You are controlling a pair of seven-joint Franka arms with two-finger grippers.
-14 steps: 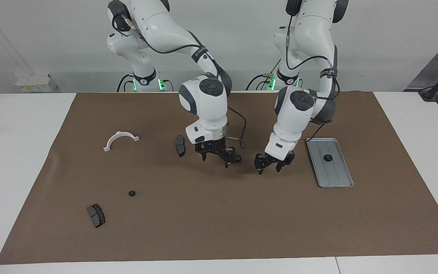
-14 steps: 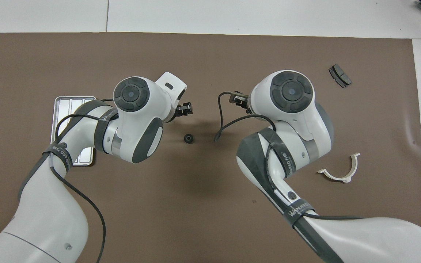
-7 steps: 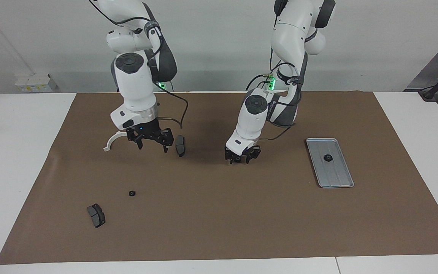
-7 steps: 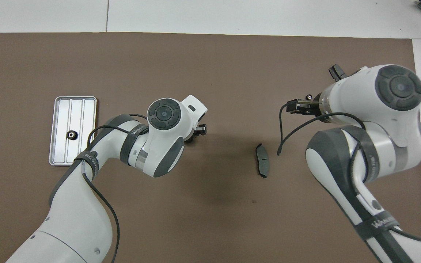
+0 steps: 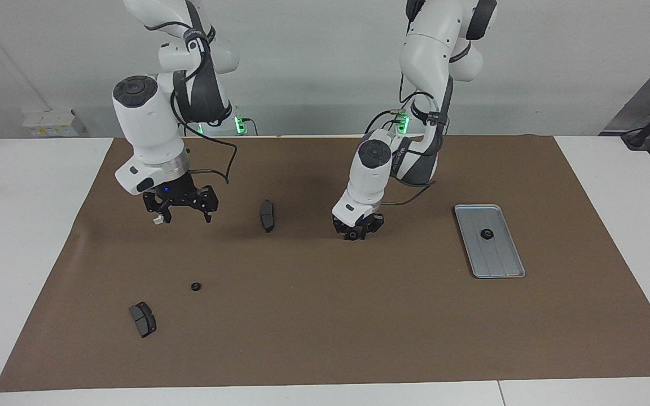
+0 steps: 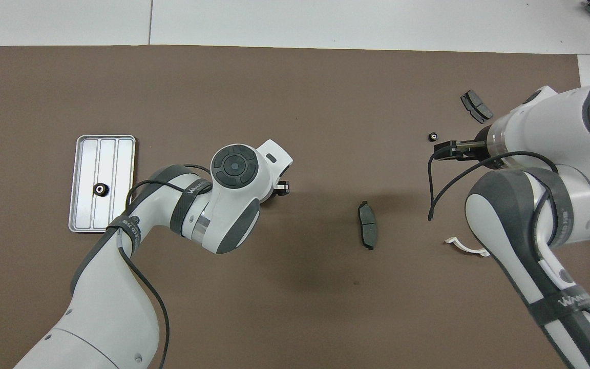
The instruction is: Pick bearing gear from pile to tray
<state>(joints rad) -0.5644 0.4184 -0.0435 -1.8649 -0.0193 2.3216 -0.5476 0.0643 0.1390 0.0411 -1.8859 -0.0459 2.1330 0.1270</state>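
The silver tray (image 5: 497, 262) lies toward the left arm's end of the mat and holds one small black bearing gear (image 5: 487, 234); the tray (image 6: 121, 154) and this gear (image 6: 100, 189) also show in the overhead view. My left gripper (image 5: 356, 233) is down at the mat's middle, closing on a second black gear (image 5: 353, 236); only its tip (image 6: 280, 188) shows from overhead. My right gripper (image 5: 181, 213) is open and empty in the air near the loose gear, and from the front it mostly hides the white half-ring (image 6: 466, 247). A third gear (image 5: 195, 286) lies loose on the mat.
One dark brake pad (image 5: 267, 215) lies between the two grippers. Another brake pad (image 5: 143, 318) lies farther from the robots, near the loose gear, toward the right arm's end. The brown mat (image 5: 325, 327) covers the table.
My right gripper swung from the middle to near the loose gear. My left gripper shifted a little near the middle, dropped onto the gear and drew its fingers in.
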